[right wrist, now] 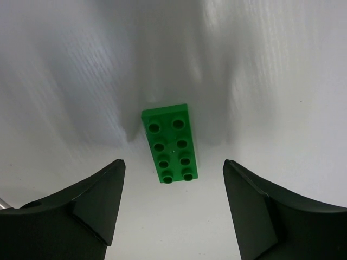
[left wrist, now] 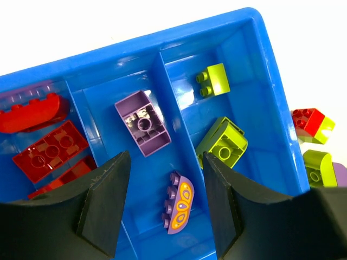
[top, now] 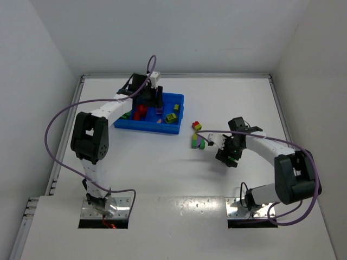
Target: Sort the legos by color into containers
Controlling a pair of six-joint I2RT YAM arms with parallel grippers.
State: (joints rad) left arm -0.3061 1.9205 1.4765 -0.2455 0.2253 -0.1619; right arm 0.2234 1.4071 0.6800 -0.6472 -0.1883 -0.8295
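Observation:
The blue tray (top: 180, 108) stands at the back left. My left gripper (top: 152, 101) hovers over it, open and empty. In the left wrist view its gripper (left wrist: 165, 162) is above the purple compartment, which holds a purple brick (left wrist: 143, 123) and a purple brick with an orange pattern (left wrist: 180, 203). Red bricks (left wrist: 49, 151) lie in the compartment to the left, yellow-green bricks (left wrist: 223, 143) in the one to the right. My right gripper (top: 230, 155) is open just above the table. A green two-by-four brick (right wrist: 169, 143) lies flat between its fingertips (right wrist: 172, 162), untouched.
A red and yellow-green clump (top: 196, 125) and a green, yellow-green and purple clump (top: 198, 142) lie on the white table between the tray and my right gripper. Both show past the tray's rim (left wrist: 217, 24) in the left wrist view (left wrist: 312, 123). White walls enclose the table.

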